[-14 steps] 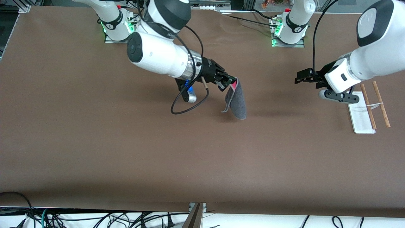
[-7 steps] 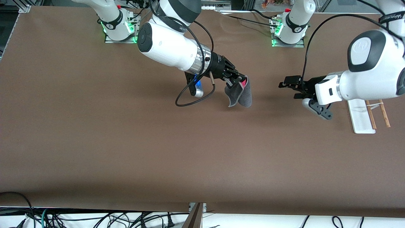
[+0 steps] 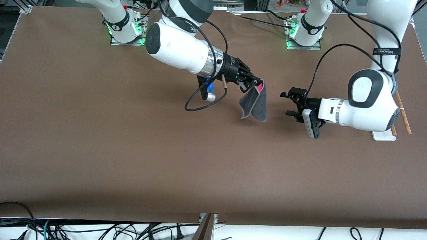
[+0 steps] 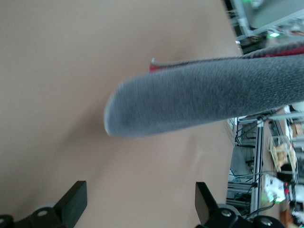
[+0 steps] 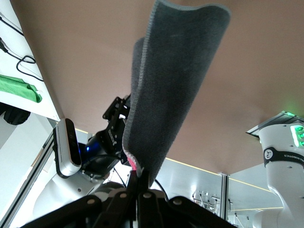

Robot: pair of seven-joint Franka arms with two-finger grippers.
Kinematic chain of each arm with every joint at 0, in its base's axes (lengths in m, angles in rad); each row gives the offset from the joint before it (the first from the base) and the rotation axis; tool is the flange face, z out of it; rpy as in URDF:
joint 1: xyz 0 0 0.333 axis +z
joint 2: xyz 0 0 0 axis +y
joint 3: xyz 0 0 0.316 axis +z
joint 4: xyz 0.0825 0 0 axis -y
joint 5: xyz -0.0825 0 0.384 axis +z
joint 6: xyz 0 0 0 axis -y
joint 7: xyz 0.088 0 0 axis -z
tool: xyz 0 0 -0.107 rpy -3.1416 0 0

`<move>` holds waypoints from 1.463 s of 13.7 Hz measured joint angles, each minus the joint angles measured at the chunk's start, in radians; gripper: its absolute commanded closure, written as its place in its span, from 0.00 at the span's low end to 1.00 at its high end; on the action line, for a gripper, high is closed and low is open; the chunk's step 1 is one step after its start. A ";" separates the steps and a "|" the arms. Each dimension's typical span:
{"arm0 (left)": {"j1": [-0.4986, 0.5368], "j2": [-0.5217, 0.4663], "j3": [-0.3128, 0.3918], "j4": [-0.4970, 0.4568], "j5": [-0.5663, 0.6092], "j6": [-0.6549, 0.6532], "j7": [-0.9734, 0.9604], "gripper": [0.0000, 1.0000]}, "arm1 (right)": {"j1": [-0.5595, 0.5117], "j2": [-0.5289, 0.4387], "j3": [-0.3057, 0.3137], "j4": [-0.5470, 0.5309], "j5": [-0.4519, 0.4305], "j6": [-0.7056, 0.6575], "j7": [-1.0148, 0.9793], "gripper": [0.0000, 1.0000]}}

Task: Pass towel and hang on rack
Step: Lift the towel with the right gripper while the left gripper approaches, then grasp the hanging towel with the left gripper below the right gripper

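Observation:
My right gripper is shut on one corner of the towel, a dark grey cloth with a pale edge and pink underside. The towel hangs folded above the middle of the table. My left gripper is open and level with the towel, a short gap away toward the left arm's end. In the left wrist view the towel stretches across ahead of the open fingers. In the right wrist view the towel rises from the shut gripper. The rack is mostly hidden by the left arm.
A black cable loop hangs under the right wrist. Both arm bases stand along the table edge farthest from the front camera. Loose cables lie past the table edge nearest the front camera.
My left gripper has swung away from the rack toward the towel, staying open. My right gripper has carried the towel slightly toward the left arm's end, and it hangs a little higher.

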 measured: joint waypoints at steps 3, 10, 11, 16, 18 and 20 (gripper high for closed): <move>0.004 0.070 0.000 0.002 -0.093 0.020 0.268 0.00 | 0.002 0.000 0.000 0.000 0.000 0.001 0.001 1.00; -0.003 0.198 -0.012 0.003 -0.270 0.030 0.658 0.09 | 0.002 0.000 0.000 0.000 0.000 0.002 0.021 1.00; -0.003 0.203 -0.019 0.003 -0.272 0.029 0.682 0.17 | 0.003 0.000 0.000 0.000 0.000 0.002 0.024 1.00; -0.002 0.214 -0.054 -0.023 -0.329 0.027 0.790 0.81 | 0.007 0.001 0.002 0.000 0.000 0.002 0.031 1.00; 0.003 0.214 -0.054 -0.027 -0.330 0.024 0.805 0.91 | 0.007 0.001 0.002 0.000 0.000 0.002 0.042 1.00; 0.007 0.214 -0.053 -0.027 -0.330 0.013 0.812 1.00 | 0.007 0.001 0.002 0.000 0.000 0.002 0.045 1.00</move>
